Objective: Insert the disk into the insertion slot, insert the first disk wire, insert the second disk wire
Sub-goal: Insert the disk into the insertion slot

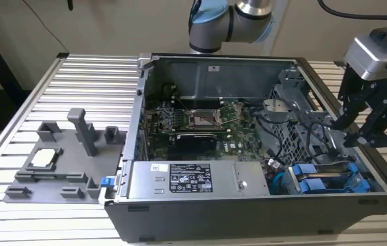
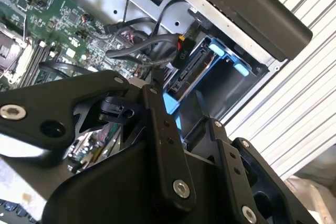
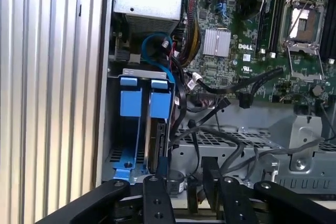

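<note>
The gripper (image 1: pixel 359 128) hangs over the computer case (image 1: pixel 248 220) at the exterior view's right, jaws parted and empty. The disk (image 3: pixel 159 136) sits in the insertion slot (image 3: pixel 140 71).

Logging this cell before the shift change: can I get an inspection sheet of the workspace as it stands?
Surface: slatted metal table carrying an open computer case.
Job's things: disk sits in the insertion slot, beside another blue frame.
Clutter: grey fixture tray on the exterior view's left.
Grippers: gripper open, empty, near the slot.
Cables: black wires lie loose beside the slot; plugged or not, cannot tell.
Surroundings: arm base behind the case.
</note>
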You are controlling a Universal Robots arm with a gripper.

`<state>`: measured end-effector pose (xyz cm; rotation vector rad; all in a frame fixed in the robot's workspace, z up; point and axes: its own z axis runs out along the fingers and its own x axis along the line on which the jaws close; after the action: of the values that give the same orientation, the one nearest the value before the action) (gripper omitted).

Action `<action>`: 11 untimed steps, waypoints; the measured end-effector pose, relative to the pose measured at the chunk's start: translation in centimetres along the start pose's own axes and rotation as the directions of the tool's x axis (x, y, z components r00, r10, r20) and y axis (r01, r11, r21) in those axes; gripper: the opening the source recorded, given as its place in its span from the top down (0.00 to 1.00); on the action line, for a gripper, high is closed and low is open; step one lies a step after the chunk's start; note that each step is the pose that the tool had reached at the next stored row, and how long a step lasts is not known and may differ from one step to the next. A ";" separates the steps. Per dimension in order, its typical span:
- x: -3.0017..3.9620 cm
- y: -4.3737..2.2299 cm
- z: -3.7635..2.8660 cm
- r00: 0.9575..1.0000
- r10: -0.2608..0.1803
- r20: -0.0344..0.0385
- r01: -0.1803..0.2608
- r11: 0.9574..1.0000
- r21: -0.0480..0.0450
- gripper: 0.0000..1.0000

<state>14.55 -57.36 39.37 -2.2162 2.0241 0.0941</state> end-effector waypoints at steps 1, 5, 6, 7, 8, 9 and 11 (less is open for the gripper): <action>0.01 -0.12 0.02 1.000 -0.005 0.003 0.005 1.000 0.000 0.60; 0.06 -0.54 0.06 1.000 -0.022 0.010 0.022 1.000 -0.002 0.60; 0.07 -0.65 0.08 1.000 -0.025 0.012 0.025 1.000 -0.003 0.60; 0.08 -0.75 0.09 0.999 -0.029 0.013 0.029 1.000 -0.003 0.60; 0.09 -0.87 0.11 0.999 -0.032 0.013 0.032 0.999 -0.003 0.60; 0.10 -0.97 0.12 0.999 -0.036 0.014 0.036 0.999 -0.004 0.60; 0.12 -1.13 0.16 0.999 -0.043 0.015 0.043 0.999 -0.004 0.60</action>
<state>15.70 -57.36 39.26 -2.2531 1.9694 0.1108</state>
